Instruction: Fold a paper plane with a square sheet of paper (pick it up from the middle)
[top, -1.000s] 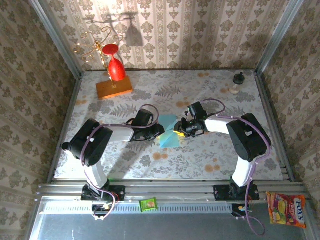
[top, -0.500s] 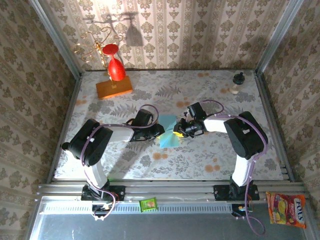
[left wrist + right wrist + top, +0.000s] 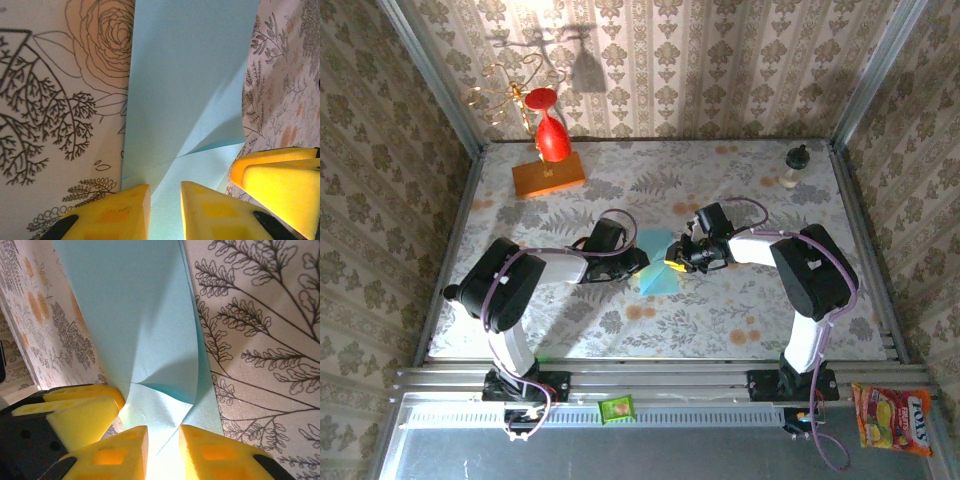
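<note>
while creased light-blue paper (image 3: 190, 85) lies flat | left tool (image 3: 165, 212) slightly apart | right tool (image 3: 163, 452) slightly apart

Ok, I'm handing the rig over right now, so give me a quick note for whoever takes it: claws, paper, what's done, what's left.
Left claw: jaws slightly apart, tips at the left side of the blue sheet.
Right claw: jaws also slightly apart, tips at the sheet's right side, close to the left claw.
Sheet: mid-table, between the two claws.
Done: first folds are in; a diagonal flap and creases show.
Left: the remaining folds; it is not yet a finished plane.
</note>
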Robot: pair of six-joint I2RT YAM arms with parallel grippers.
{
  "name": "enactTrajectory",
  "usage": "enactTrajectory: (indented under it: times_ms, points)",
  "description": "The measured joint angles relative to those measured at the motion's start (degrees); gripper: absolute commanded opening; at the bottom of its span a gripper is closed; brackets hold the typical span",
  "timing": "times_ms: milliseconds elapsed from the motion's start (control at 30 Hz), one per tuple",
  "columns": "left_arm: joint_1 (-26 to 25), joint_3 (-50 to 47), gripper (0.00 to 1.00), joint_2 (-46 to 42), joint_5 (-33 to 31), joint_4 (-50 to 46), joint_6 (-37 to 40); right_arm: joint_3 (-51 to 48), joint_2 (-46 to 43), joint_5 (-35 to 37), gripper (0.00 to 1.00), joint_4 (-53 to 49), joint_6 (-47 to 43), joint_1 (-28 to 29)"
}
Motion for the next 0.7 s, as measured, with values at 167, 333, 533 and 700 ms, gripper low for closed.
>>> enactTrajectory:
  times_ms: [167, 333, 533, 700]
  points:
    - [0.0, -0.3, 0.24, 0.0, 0.0, 0.6, -0.6, 0.0, 0.0, 0.0, 0.27, 0.0, 0.0, 0.0]
    - [0.1, -0.4, 0.24, 0.0, 0.1, 0.9, -0.8, 0.0, 0.0, -0.2, 0.27, 0.0, 0.1, 0.0]
    - [0.3, -0.7, 0.24, 0.0, 0.4, 1.5, -1.0, 0.0, 1.1, -0.7, 0.27, 0.0, 0.0, 0.1]
    - [0.3, -0.7, 0.24, 0.0, 0.5, 1.5, -1.0, 0.1, 1.4, -1.1, 0.25, 0.0, 0.0, 0.2]
